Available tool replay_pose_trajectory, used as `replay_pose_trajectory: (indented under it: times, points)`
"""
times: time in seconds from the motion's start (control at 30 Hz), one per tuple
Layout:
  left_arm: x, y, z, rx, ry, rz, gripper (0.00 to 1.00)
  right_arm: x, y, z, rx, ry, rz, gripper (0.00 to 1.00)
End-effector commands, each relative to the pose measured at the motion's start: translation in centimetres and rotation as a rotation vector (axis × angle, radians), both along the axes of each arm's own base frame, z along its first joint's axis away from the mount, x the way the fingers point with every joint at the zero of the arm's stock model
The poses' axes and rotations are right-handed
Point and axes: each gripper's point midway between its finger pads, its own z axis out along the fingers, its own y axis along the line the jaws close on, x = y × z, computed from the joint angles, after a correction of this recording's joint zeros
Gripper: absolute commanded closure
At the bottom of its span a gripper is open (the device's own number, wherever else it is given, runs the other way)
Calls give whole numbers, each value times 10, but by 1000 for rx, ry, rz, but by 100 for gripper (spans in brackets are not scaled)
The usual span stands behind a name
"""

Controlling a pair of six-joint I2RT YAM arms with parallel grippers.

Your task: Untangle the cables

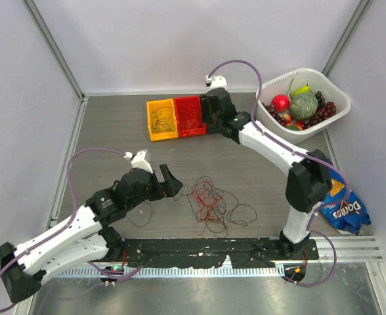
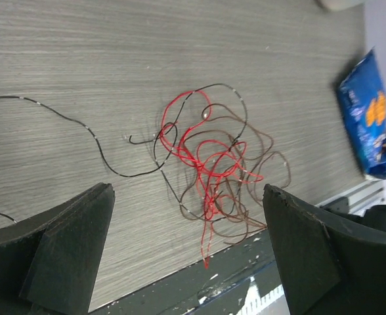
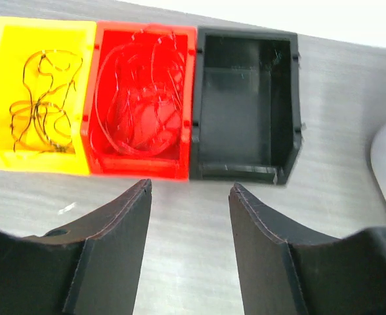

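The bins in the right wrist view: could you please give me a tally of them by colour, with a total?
Yellow bin: 1
Red bin: 1
Black bin: 1
Total: 3

Cables (image 1: 213, 203) lie in front of three bins (image 1: 175, 119) — basket (image 1: 329, 123) to their right.

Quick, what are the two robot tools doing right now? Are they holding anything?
Left tool: open, holding nothing.
Right tool: open, holding nothing.
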Motion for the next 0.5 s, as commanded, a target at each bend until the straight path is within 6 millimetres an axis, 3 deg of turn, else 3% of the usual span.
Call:
replay_pose_trajectory:
  times: [0.0, 0.03, 0.13, 0.2, 0.27, 0.37, 0.47]
  points:
    - [12, -24, 5, 36, -13, -78, 0, -58, -27, -1, 128, 88, -74, 44]
    - [14, -30, 2, 49, -9, -103, 0, -71, -26, 0, 170, 104, -60, 44]
    - [21, -51, -4, 41, 7, -155, 5, -146, -9, -15, 389, 198, 84, 44]
    - [24, -65, -14, 30, 34, -188, 7, -191, 3, -21, 474, 248, 198, 45]
    - [26, -75, -21, 21, 49, -210, 9, -227, 2, -29, 483, 277, 261, 46]
    - [27, -78, -39, 45, 80, -215, 12, -257, -20, -50, 423, 322, 240, 46]
    - [29, -75, -55, 84, 95, -199, 19, -277, -27, -63, 421, 360, 279, 46]
